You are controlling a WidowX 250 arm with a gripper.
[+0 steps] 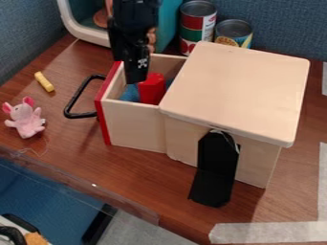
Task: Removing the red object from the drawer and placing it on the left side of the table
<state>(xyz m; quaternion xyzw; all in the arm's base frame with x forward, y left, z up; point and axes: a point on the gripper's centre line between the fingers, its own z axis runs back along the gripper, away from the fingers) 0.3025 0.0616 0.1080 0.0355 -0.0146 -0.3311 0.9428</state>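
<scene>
The red object (pixel 152 89) sits inside the open drawer (pixel 133 125); the gripper (pixel 136 76) hangs over the drawer, whether spread or closed I cannot tell; a pink plush mouse (pixel 26 119) lies near the drawer's handle (pixel 81 115)

The box (pixel 239 88) sits on the table (pixel 70 143), right of centre, with its drawer (pixel 133 127) pulled out to the left and the handle (pixel 80 115) at the drawer's left end. In the drawer lies the object (pixel 151 90). Left of the handle sits the toy (pixel 27 119), with the stick (pixel 44 82) behind it. Two cans (pixel 197 25) stand side by side behind the box, the tub (pixel 167 28) left of them. A bracket (pixel 218 165) is at the box's front; tape (pixel 268 232) lies nearer, to the right.
</scene>
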